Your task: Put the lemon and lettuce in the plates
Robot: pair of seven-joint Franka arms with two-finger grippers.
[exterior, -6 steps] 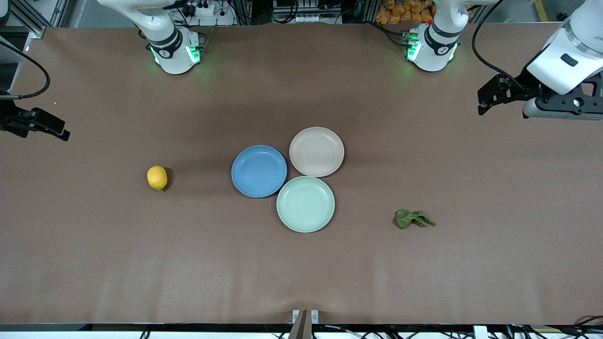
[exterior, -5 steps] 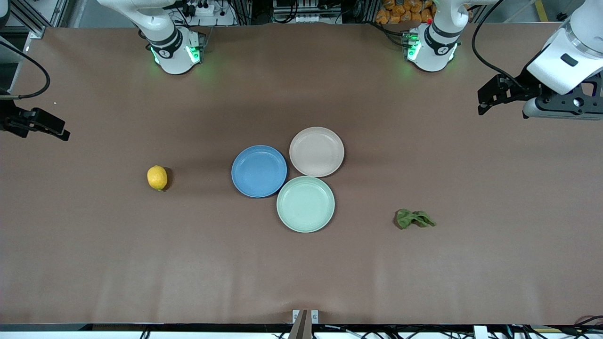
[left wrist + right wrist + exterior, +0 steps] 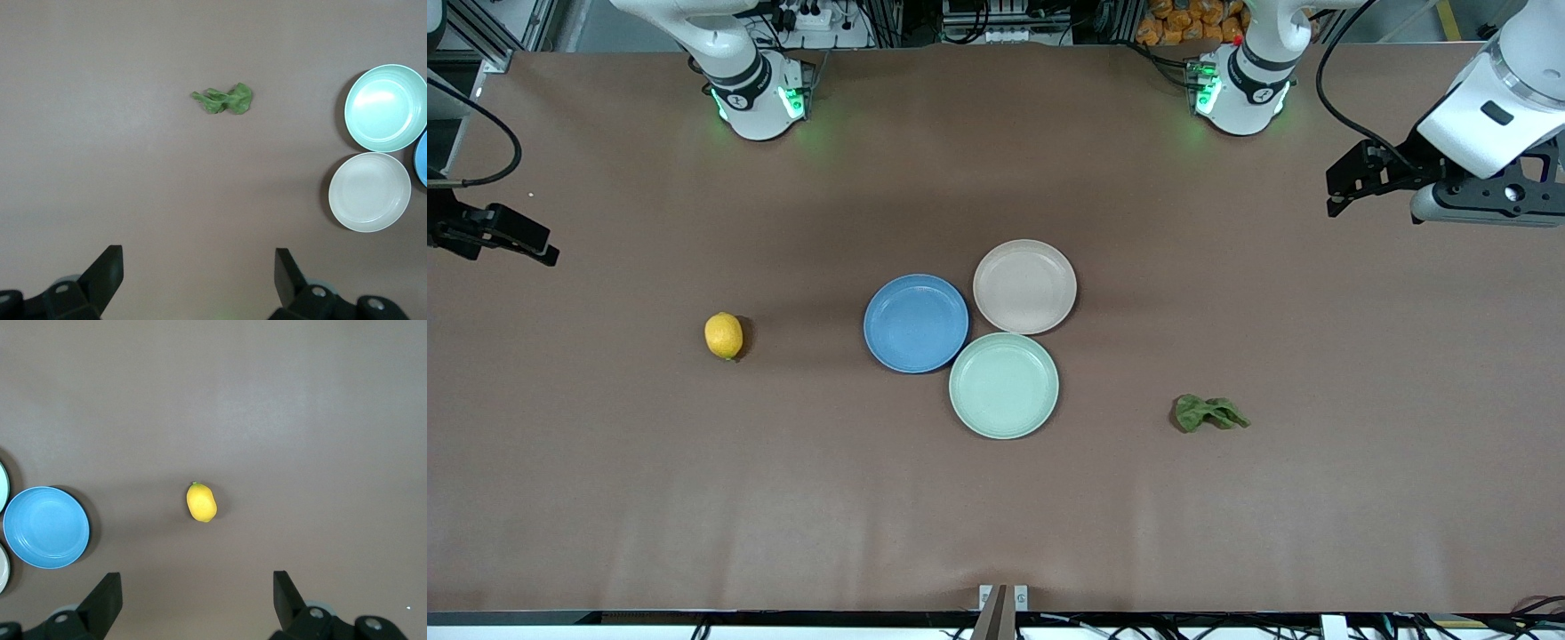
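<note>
A: Since the earlier front picture only the left arm's wrist has shifted, a touch toward its base; the lemon [image 3: 723,335], the lettuce [image 3: 1208,413] and the plates sit just where they were.

B: And the grippers?

A: The left gripper [image 3: 198,277] hangs high over the table at the left arm's end, jaws spread wide and holding nothing. The right gripper [image 3: 197,599] is the same over the right arm's end, wide open and empty. In the front view it is mostly cut off at the edge, so I go by its wrist view.

B: Where are the things?

A: The lemon lies on bare table toward the right arm's end, well apart from the blue plate [image 3: 916,323]. The lettuce lies toward the left arm's end, nearer the front camera than the beige-pink plate [image 3: 1024,286], with the mint-green plate [image 3: 1004,385] between it and the blue one. All three plates are bare and touch or nearly touch.

B: How will they handle?

A: The lemon looks firm and smooth, likely to roll or squirt out of a skewed pinch; I would close across its short middle, fingers square to the long axis. The lettuce looks limp, light and crumpled, so it probably gives under the pads; take the thick bunched lump rather than the thin tail, reaching right down to the table.
</note>
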